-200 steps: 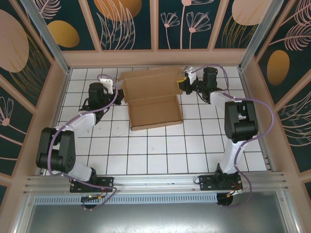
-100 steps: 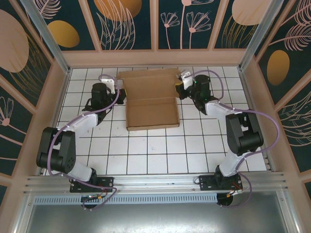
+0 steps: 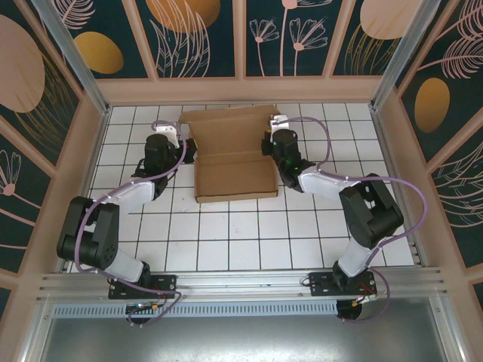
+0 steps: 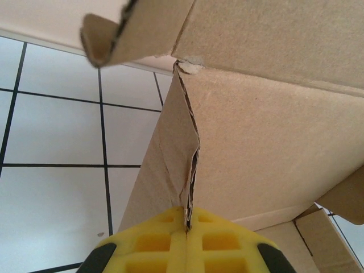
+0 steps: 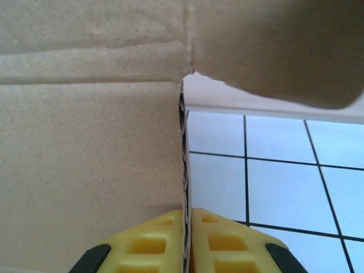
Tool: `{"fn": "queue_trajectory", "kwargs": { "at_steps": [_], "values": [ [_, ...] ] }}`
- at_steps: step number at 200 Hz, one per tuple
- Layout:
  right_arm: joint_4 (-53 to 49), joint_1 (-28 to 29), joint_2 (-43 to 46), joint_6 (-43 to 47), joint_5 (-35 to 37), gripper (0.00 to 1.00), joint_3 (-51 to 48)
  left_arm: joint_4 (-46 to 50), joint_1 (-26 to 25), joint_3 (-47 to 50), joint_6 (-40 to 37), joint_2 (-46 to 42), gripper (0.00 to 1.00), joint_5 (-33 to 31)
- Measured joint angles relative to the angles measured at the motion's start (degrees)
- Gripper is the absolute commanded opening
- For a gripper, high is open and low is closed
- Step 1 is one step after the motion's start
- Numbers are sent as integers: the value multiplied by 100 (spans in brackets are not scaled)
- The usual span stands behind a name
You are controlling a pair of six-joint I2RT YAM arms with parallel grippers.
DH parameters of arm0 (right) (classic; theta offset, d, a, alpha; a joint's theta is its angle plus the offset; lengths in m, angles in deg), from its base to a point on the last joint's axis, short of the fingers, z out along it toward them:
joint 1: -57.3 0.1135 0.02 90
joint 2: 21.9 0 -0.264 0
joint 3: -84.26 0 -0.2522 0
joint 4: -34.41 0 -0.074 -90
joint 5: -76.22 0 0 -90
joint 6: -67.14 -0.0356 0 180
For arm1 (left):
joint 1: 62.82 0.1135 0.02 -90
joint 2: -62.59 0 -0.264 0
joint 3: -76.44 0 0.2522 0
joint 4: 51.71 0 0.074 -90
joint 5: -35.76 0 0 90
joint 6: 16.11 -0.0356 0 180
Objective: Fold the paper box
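The paper box (image 3: 234, 154) is a brown cardboard tray on the white tiles, its lid panel lying open toward the back wall. My left gripper (image 3: 187, 143) is shut on the box's left side wall. In the left wrist view the yellow fingers (image 4: 153, 242) pinch the wall's raw edge, and the paper box (image 4: 273, 131) rises to the right. My right gripper (image 3: 268, 144) is shut on the right side wall. In the right wrist view its yellow pads (image 5: 227, 242) clamp the thin cardboard edge, with the paper box (image 5: 91, 159) on the left and a flap overhead.
Wooden-framed patterned walls (image 3: 241, 87) close in the tiled floor (image 3: 249, 234) at the back and sides. An aluminium rail (image 3: 241, 283) with both arm bases runs along the near edge. Purple cables loop over each arm.
My right gripper has swung left from the box's back right corner onto its right side wall. The box has shifted slightly left. The left gripper has kept its grip.
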Motion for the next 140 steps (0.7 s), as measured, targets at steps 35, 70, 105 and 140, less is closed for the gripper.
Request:
{"fn": "queue_trajectory", "kwargs": {
  "at_steps": [35, 70, 105, 140],
  "values": [
    [758, 140, 0, -114, 466, 7, -503, -601, -48, 428, 133, -92, 0, -17],
    [1285, 199, -9, -319, 658, 5, -935, -1040, -186, 719, 221, -122, 0, -85],
    [1738, 431, -42, -531, 1119, 3, -1182, -1296, -238, 951, 321, -201, 0, -168],
    [2127, 623, -61, -765, 1438, 4, -1394, -1438, -273, 1178, 389, -337, 0, -258]
  ]
}}
